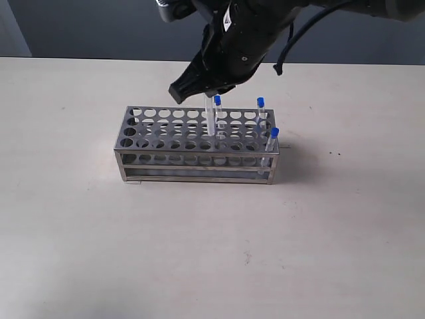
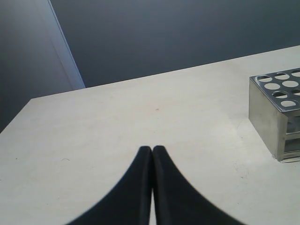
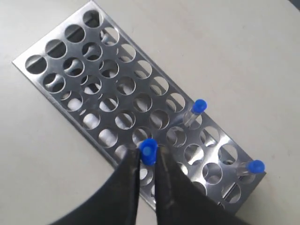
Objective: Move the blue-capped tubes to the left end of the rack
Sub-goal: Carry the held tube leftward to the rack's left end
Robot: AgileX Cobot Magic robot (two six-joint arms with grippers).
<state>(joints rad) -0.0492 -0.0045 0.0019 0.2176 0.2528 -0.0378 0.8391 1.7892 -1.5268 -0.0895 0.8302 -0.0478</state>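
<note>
The silver rack (image 1: 192,168) stands mid-table; its top plate (image 3: 91,68) fills the right wrist view. My right gripper (image 1: 204,92) hangs over the rack's middle, shut on the blue cap (image 3: 148,152) of one tube. That clear tube (image 1: 210,118) hangs almost upright, with its lower end at the top plate. Three more blue-capped tubes stand in holes toward the rack's right end: one (image 1: 217,100) just behind the held tube, one at the back right (image 1: 261,102) and one at the front right corner (image 1: 274,131). My left gripper (image 2: 152,149) is shut and empty over bare table.
The rack's left end (image 2: 265,112) shows at the edge of the left wrist view, its holes empty. Pale tabletop (image 1: 199,252) surrounds the rack. A dark wall (image 1: 99,26) runs behind the table's far edge.
</note>
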